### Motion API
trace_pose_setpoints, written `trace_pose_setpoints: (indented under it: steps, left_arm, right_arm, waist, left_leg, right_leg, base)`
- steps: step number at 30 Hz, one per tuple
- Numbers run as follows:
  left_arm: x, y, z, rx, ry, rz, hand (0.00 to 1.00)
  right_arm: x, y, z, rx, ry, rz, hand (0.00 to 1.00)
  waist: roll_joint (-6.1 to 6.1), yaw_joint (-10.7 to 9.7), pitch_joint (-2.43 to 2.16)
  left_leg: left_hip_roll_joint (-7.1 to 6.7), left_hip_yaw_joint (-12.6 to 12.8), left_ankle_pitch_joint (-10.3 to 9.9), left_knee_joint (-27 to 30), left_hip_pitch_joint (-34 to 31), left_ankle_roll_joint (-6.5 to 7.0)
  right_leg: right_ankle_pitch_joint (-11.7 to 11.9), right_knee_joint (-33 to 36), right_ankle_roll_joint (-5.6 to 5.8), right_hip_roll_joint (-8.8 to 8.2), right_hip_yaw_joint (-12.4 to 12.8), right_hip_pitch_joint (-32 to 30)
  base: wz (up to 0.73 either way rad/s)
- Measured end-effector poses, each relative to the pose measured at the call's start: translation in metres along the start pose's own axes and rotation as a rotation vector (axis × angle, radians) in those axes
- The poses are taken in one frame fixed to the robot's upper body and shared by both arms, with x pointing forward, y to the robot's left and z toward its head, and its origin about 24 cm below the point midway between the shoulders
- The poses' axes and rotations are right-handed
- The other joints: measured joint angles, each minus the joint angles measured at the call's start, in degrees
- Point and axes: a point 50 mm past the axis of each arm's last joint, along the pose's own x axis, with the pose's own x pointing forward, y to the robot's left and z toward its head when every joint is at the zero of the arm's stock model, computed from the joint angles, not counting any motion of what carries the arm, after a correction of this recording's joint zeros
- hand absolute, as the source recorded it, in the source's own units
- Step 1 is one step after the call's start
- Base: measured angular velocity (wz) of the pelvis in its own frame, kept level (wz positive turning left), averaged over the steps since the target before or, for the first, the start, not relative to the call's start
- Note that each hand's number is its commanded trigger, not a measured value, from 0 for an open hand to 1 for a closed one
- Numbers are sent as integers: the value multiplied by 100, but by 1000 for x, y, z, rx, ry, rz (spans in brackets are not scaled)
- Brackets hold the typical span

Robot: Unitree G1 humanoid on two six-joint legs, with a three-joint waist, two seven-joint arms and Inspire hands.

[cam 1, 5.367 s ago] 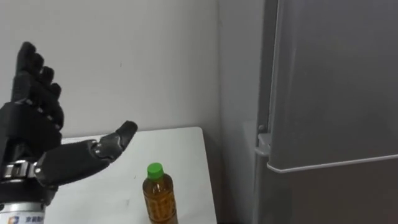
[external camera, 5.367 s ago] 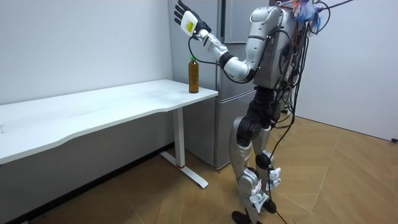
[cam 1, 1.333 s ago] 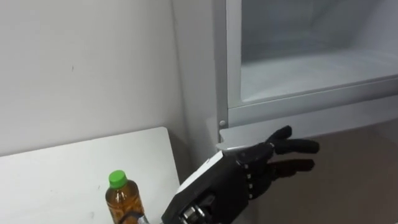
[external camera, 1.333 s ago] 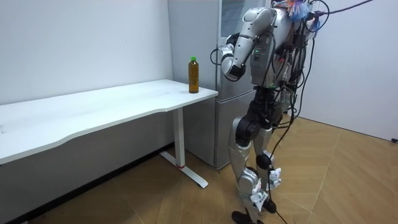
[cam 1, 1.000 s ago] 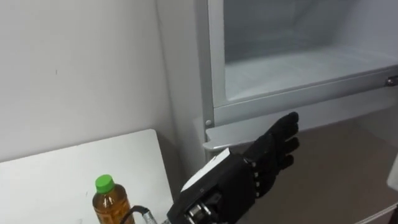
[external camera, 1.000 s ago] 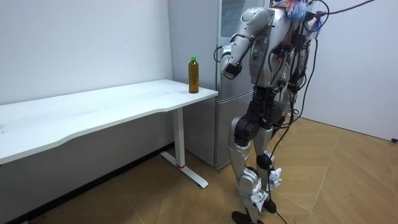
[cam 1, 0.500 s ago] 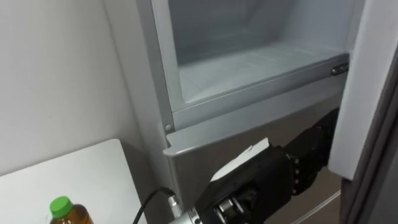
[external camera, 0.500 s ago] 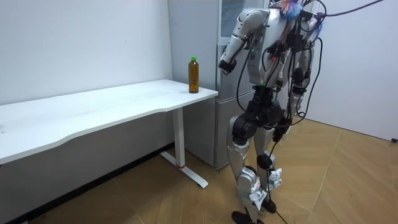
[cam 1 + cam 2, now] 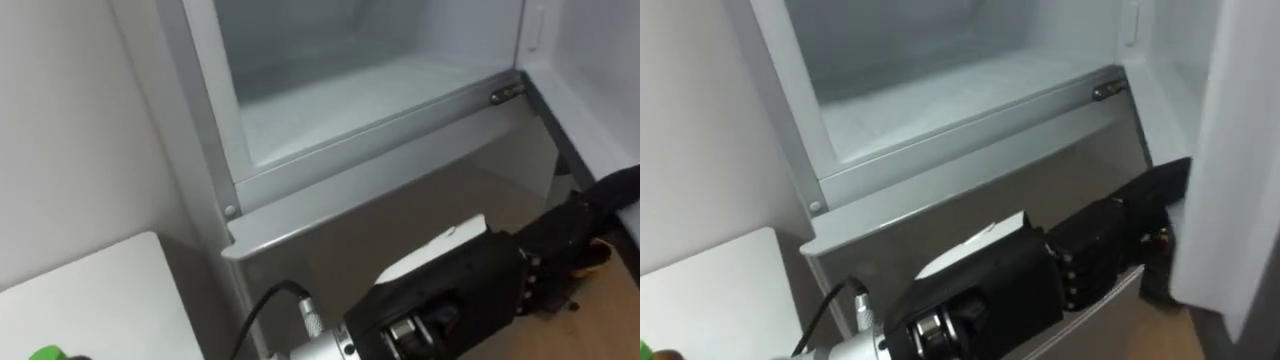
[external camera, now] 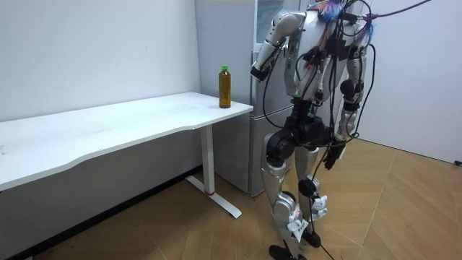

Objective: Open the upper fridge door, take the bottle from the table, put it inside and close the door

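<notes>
Our left hand (image 9: 500, 285), fingers straight and empty, points right at the fridge (image 9: 340, 185); the upright bottle (image 10: 225, 87) stands leftward on the surface (image 10: 130, 123).

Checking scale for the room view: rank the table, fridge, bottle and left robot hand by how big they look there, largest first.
1. Table, though its near end lies closest to the camera.
2. Fridge, partly hidden behind the robot.
3. Bottle.
4. Left robot hand.
</notes>
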Motion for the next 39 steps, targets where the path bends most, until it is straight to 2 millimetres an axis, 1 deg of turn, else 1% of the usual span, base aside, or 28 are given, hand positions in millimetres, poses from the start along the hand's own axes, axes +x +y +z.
trace_pose_setpoints:
  steps: [4, 6, 8, 9, 10, 11, 12, 14, 18, 21, 24, 25, 26, 27, 28, 29, 30, 32, 33, 35, 36, 37, 39]
  left_arm:
    - [1, 0, 0, -1, -2, -2, 0]
    - [2, 0, -1, -6, -5, -2, 0]
    - [3, 0, -2, -9, -1, -4, 0]
    - [3, 0, -2, -9, 0, -4, 0]
    - [4, 1, -2, -8, -1, -5, 0]
    - [5, 1, -1, -5, -2, -7, 0]
    - [6, 2, -1, -4, -1, -7, 0]
    - [7, 4, -2, 2, 5, -8, 0]
    - [8, 5, -2, 4, 5, -6, 0]
    - [8, 5, -1, 9, -4, -6, 0]
    - [6, 5, 0, 20, -9, -5, 0]
    - [6, 5, 0, 22, -12, -6, 0]
    - [7, 5, 1, 23, -17, -7, 0]
    - [6, 5, 1, 24, -20, -8, 0]
    - [6, 5, 2, 26, -24, -9, 0]
    - [6, 5, 2, 26, -26, -10, 0]
    - [6, 5, 2, 26, -26, -11, 0]
    - [6, 5, 2, 27, -26, -14, 0]
    - [6, 5, 2, 27, -26, -15, 0]
    - [6, 5, 2, 28, -24, -15, 0]
    - [6, 5, 2, 30, -25, -15, 0]
    - [5, 5, 3, 37, -27, -14, 0]
    - [5, 4, 4, 39, -28, -11, 0]
  right_arm:
    - [-1, -2, -2, -15, 9, -8, 0]
    - [-1, -4, -4, -39, 20, -12, 0]
    - [-2, -5, -7, -60, 35, -18, 0]
    - [-2, -6, -8, -68, 39, -19, 0]
    - [-2, -6, -8, -80, 43, -19, 0]
    - [-2, -6, -9, -84, 50, -20, 0]
    - [-2, -7, -9, -85, 56, -21, 0]
    - [-2, -7, -12, -104, 76, -21, 0]
    - [-2, -9, -11, -104, 90, -31, 0]
    - [-2, -9, -11, -104, 92, -29, 0]
    - [-1, -6, -7, -108, 79, -25, 0]
    - [-1, -6, -6, -110, 75, -24, 0]
    - [-1, -5, -4, -112, 67, -22, 0]
    - [0, -4, -3, -112, 63, -21, 0]
    - [0, -2, -1, -113, 56, -21, 0]
    - [1, -1, 0, -122, 48, -22, 0]
    - [1, -1, 1, -122, 46, -24, 0]
    - [1, 2, 3, -133, 38, -19, 0]
    - [2, 3, 5, -134, 32, -15, 0]
    - [3, 9, 10, -134, 6, 5, 0]
    - [3, 10, 11, -134, 1, 10, 0]
    - [4, 15, 12, -132, -2, 21, 0]
    - [6, 25, 11, -126, -7, 48, 0]
  waist:
    - [2, -162, 0]
    - [3, -181, 7]
    - [-2, -227, 11]
    - [-4, -261, 13]
    - [-5, -310, 34]
    - [-5, -314, 51]
    - [-6, -314, 53]
    - [-5, -315, 54]
    - [-14, -293, 60]
    - [-34, -268, 73]
    - [-74, -212, 100]
    - [-75, -199, 100]
    - [-76, -126, 100]
    - [-78, -99, 99]
    - [-79, -71, 99]
    - [-87, -42, 95]
    - [-93, 9, 94]
    - [-118, 232, 79]
    - [-125, 257, 75]
    - [-167, 322, 55]
    - [-175, 337, 52]
    - [-209, 383, 51]
    - [-276, 447, 28]
  left_leg:
    - [69, 29, -9, 13, 6, -16]
    - [105, 100, -10, 13, 23, -19]
    - [176, 161, -49, 13, 83, -88]
    - [182, 166, -50, 12, 84, -90]
    - [190, 174, -51, 12, 83, -92]
    - [196, 187, -52, 11, 83, -94]
    - [201, 196, -53, 11, 83, -96]
    - [238, 253, -91, 12, 91, -162]
    - [233, 232, -91, 10, 98, -162]
    - [224, 123, -91, 0, 83, -162]
    - [222, 16, -91, 0, 51, -162]
    - [219, -18, -91, 1, 39, -162]
    - [217, -48, -89, 4, 8, -164]
    - [216, -75, -89, 12, -14, -165]
    - [210, -168, -86, 18, -73, -168]
    - [160, -259, -75, 29, -127, -177]
    - [155, -288, -71, 28, -133, -176]
    - [145, -378, -66, 29, -140, -175]
    - [140, -417, -64, 32, -150, -173]
    - [114, -665, -15, 35, -201, -147]
    - [98, -703, -12, 31, -207, -144]
    - [41, -805, 25, 17, -219, -132]
    - [30, -876, 67, -50, -222, -119]
  right_leg:
    - [31, -3, -48, 38, 32, -24]
    - [49, -3, -78, 77, 86, -31]
    - [70, -9, -111, 151, 126, -8]
    - [72, -10, -115, 158, 127, -10]
    - [74, -9, -119, 168, 125, -14]
    - [79, -9, -128, 175, 125, -21]
    - [82, -9, -132, 180, 125, -24]
    - [91, -9, -147, 219, 126, -39]
    - [96, -21, -156, 217, 119, -63]
    - [95, -12, -154, 199, 11, -66]
    - [93, -17, -153, 183, -110, -70]
    - [93, -17, -153, 180, -132, -71]
    - [93, -5, -153, 169, -188, -87]
    - [93, -1, -153, 164, -211, -102]
    - [94, -4, -153, 147, -306, -111]
    - [94, 10, -153, 112, -437, -107]
    - [93, 16, -152, 102, -473, -103]
    - [86, 18, -152, 79, -583, -59]
    - [86, -10, -152, 67, -646, -7]
    - [72, -36, -133, -3, -868, 65]
    - [68, -38, -130, -14, -917, 70]
    - [60, -44, -126, -46, -1006, 80]
    - [45, -66, -113, -90, -1143, 100]
  base:
    - [-27]
    - [-28]
    - [-20]
    - [-9]
    - [-5]
    - [-5]
    - [-6]
    - [-7]
    - [0]
    - [14]
    - [18]
    - [17]
    - [15]
    - [27]
    - [44]
    - [48]
    - [39]
    - [23]
    - [39]
    - [54]
    - [47]
    - [42]
    - [36]
